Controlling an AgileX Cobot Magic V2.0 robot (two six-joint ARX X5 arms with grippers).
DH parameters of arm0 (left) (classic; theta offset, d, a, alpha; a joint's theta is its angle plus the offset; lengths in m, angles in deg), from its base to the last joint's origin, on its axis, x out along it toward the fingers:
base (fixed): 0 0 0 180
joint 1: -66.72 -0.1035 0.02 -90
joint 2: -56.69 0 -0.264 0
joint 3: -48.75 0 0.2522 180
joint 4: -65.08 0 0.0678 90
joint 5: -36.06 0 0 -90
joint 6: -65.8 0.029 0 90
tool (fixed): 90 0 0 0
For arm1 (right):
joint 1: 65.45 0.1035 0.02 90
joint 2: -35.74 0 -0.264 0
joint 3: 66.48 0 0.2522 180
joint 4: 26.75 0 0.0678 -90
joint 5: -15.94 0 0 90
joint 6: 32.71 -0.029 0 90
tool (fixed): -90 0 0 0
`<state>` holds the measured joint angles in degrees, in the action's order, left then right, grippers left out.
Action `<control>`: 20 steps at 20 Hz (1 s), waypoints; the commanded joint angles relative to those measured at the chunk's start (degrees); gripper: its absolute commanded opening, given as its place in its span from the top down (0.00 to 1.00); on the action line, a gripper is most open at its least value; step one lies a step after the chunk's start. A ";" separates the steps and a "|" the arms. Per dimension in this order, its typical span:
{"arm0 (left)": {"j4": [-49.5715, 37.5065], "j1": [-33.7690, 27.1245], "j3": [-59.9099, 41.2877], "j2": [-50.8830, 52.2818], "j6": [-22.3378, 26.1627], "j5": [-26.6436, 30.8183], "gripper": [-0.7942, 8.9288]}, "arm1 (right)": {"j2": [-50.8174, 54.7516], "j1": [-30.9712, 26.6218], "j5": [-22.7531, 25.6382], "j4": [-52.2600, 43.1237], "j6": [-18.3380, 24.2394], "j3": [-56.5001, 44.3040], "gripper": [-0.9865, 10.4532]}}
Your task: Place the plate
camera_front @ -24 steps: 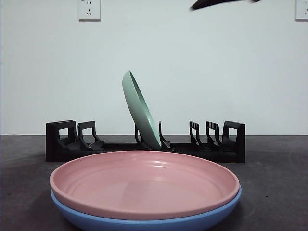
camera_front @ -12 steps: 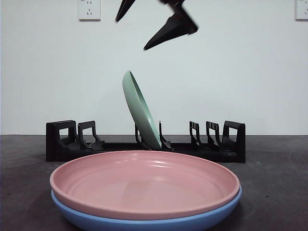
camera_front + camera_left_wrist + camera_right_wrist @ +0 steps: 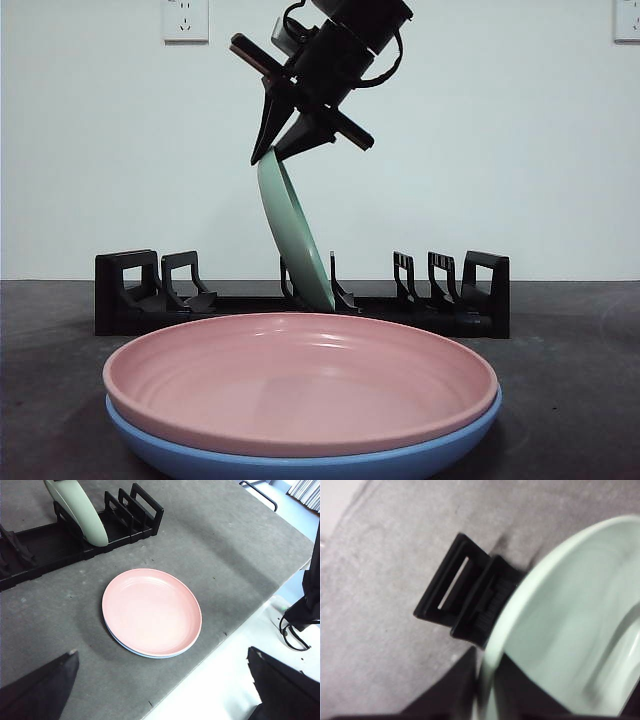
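- Right gripper (image 3: 268,152) has its jaws straddling the top rim of the tilted pale green plate (image 3: 292,232), standing in the black slotted rack (image 3: 300,295).
- Left gripper (image 3: 160,680) hangs open, off to the side.

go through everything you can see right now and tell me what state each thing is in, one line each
green plate: tilted on edge in a rack slot, top rim between the right gripper's jaws.
dish rack: flat on the table, holding only the green plate.
pink plate: lying flat, stacked on the blue one.
blue plate: flat on the table, under the pink plate.
right gripper: straddling the green plate's rim.
left gripper: open, apart from the plates.
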<state>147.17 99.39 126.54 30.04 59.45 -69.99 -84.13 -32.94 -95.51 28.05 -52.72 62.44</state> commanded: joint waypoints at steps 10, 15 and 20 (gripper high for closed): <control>-2.36 0.35 0.13 -0.15 2.93 -0.11 0.37 | 23.71 2.84 -2.14 16.35 7.04 1.95 0.91; -3.21 0.37 -0.15 -0.15 2.95 -0.11 0.37 | 28.52 5.75 3.56 25.83 9.86 1.88 0.91; -4.02 0.37 -0.15 -0.17 3.21 -0.09 0.37 | 31.34 10.99 8.68 31.67 11.13 1.84 0.91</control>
<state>143.74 99.39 125.93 30.04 61.81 -69.99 -52.04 -22.95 -87.45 60.07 -43.22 63.09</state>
